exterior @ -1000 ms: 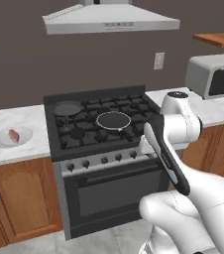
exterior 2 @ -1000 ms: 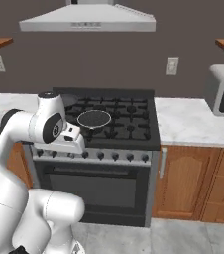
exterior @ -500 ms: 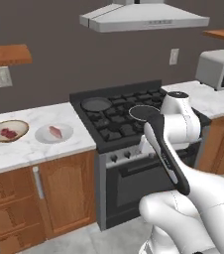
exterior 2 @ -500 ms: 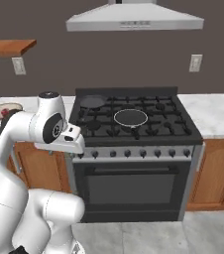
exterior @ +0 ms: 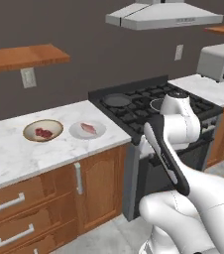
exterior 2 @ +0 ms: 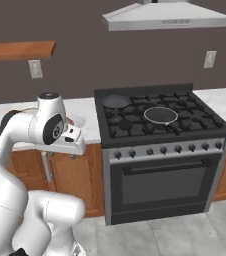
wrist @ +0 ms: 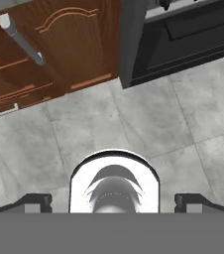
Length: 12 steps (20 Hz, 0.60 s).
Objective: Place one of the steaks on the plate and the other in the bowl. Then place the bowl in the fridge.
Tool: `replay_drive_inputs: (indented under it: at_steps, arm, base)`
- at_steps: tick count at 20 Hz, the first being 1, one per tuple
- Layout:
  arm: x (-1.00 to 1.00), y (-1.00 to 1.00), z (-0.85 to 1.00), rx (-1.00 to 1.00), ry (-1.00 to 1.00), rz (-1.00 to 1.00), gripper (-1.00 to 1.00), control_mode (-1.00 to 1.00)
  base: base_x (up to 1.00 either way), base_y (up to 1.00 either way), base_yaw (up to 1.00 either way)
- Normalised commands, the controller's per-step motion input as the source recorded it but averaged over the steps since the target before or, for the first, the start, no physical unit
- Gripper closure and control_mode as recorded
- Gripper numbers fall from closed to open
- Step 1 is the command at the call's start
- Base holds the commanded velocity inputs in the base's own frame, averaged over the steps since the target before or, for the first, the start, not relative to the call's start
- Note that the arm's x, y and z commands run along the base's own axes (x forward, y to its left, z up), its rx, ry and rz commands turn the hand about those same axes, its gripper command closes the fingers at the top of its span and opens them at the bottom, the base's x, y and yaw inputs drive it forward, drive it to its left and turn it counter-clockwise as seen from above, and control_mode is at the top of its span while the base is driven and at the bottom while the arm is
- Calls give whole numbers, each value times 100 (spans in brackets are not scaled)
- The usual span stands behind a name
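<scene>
A tan-rimmed bowl sits on the marble counter left of the stove, with the dark red steak inside it. Right beside it, the white plate carries the paler pink steak. In the right base view the plate's edge peeks out behind my arm. My arm is folded in front of the stove. My gripper hangs over the grey floor tiles, pointing down. It is open, with both fingertips far apart and nothing between them. The fridge is out of view.
The black stove holds two dark pans under a steel hood. A microwave stands far right and a wooden shelf hangs over the counter. Wooden cabinet doors and drawers lie below.
The whole picture has shifted: the base has moved left, so the stove slid right and the counter with bowl and plate came nearer. The gripper stays open.
</scene>
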Motion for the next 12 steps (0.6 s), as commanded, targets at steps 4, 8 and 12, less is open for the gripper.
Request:
replay_drive_inputs:
  at_steps: [4,8,12]
  arm:
    - [0,0,0,0,0,0,-100,100]
    - [0,0,0,0,0,0,-100,100]
    - [0,0,0,0,0,0,-100,100]
  base:
    - [19,100,-27]
    - [32,100,-17]
    - [19,86,0]
